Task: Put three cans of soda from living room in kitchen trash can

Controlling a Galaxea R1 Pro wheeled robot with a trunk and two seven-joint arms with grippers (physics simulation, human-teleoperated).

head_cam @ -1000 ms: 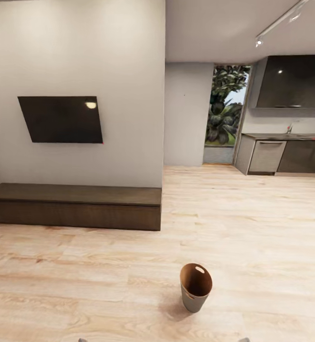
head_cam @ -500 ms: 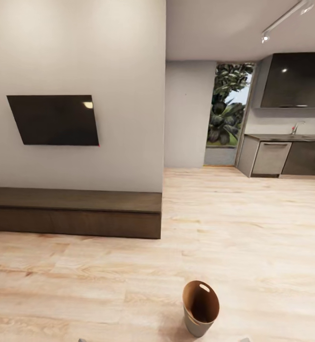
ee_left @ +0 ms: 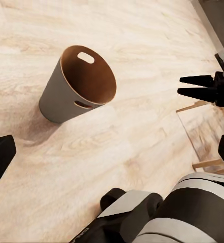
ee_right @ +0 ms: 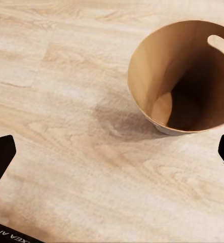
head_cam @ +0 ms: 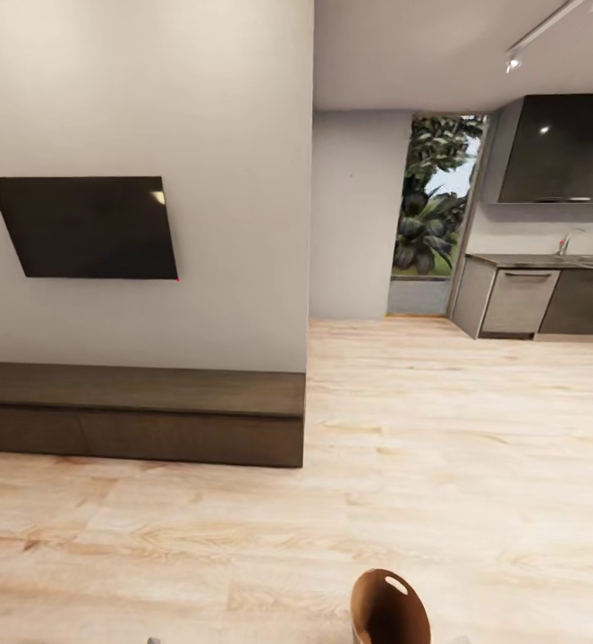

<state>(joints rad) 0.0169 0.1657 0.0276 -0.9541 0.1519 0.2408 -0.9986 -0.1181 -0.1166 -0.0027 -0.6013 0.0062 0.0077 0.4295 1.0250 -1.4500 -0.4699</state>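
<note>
The tash can (head_cam: 390,610) is seen upright on the plank floor (head_cam: 475,465), very near the robot; it is judged light, stiff and easily tipped, best held at the rim slot. Both grippers' fingers are spread, holding nothing

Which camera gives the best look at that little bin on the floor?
The left wrist view: the whole tash can shows, outside and inside. The right wrist view looks into its brown inside, cut at the edge. The head view catches just its top.
</note>
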